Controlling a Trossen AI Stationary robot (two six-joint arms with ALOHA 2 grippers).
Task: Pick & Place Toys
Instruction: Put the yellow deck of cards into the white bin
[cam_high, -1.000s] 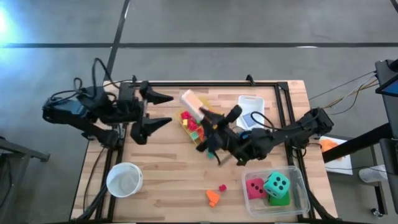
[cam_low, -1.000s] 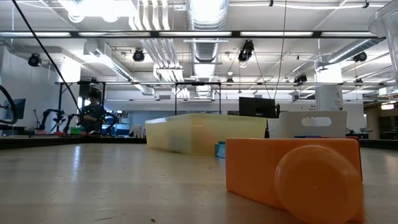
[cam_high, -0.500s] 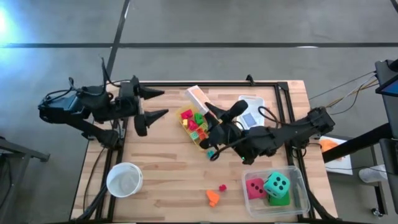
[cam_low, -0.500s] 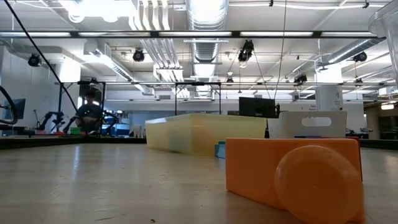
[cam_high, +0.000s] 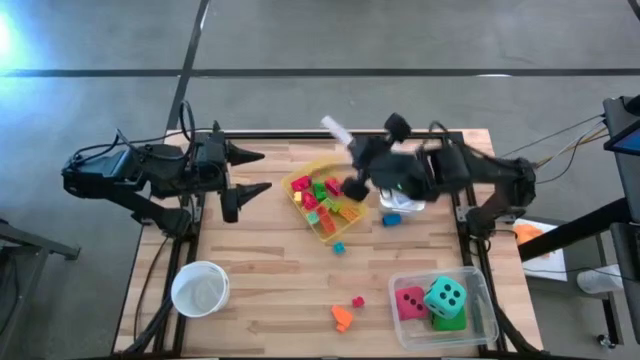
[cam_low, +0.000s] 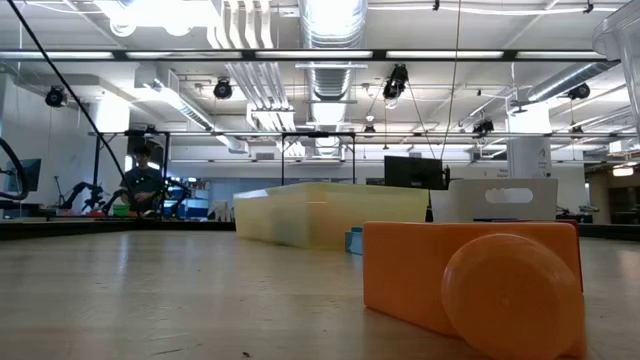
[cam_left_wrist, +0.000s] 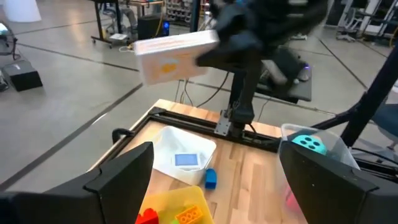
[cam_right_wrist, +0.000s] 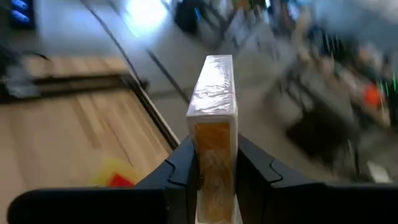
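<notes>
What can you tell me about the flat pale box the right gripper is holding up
The flat pale rectangular box, whitish with an orange patch on its face and seemingly wrapped in clear film, is pinched on its broad sides by the right gripper. It is held in the air above the table's far edge, beyond the yellow bin. Only the gripper's fingers touch it.

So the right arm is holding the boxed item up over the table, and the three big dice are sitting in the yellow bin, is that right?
Not quite: the high view shows the three dice in the clear bin, not the yellow bin, which holds small blocks. The right gripper does hold the boxed item up.
</notes>
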